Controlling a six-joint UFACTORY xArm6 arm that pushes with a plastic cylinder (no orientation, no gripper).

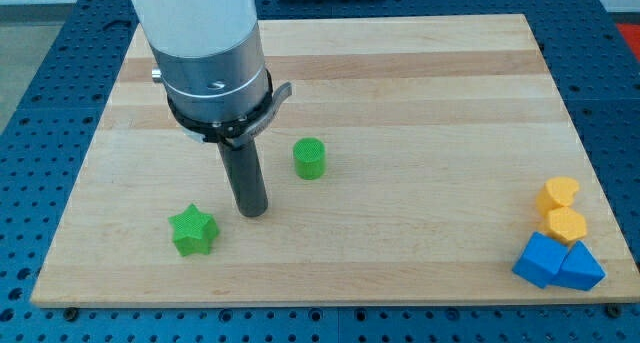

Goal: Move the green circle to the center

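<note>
The green circle [310, 158], a short round cylinder, stands on the wooden board [400, 93] a little left of the middle. My tip [252, 213] rests on the board to the lower left of the green circle, a clear gap away. The green star [192, 231] lies to the lower left of my tip, close to it but apart.
At the view's lower right corner of the board sit two yellow blocks [558, 194] [566, 225], one above the other, and two blue blocks [541, 259] [581, 267] side by side just below them. The arm's large pale body [205, 43] hangs over the board's upper left.
</note>
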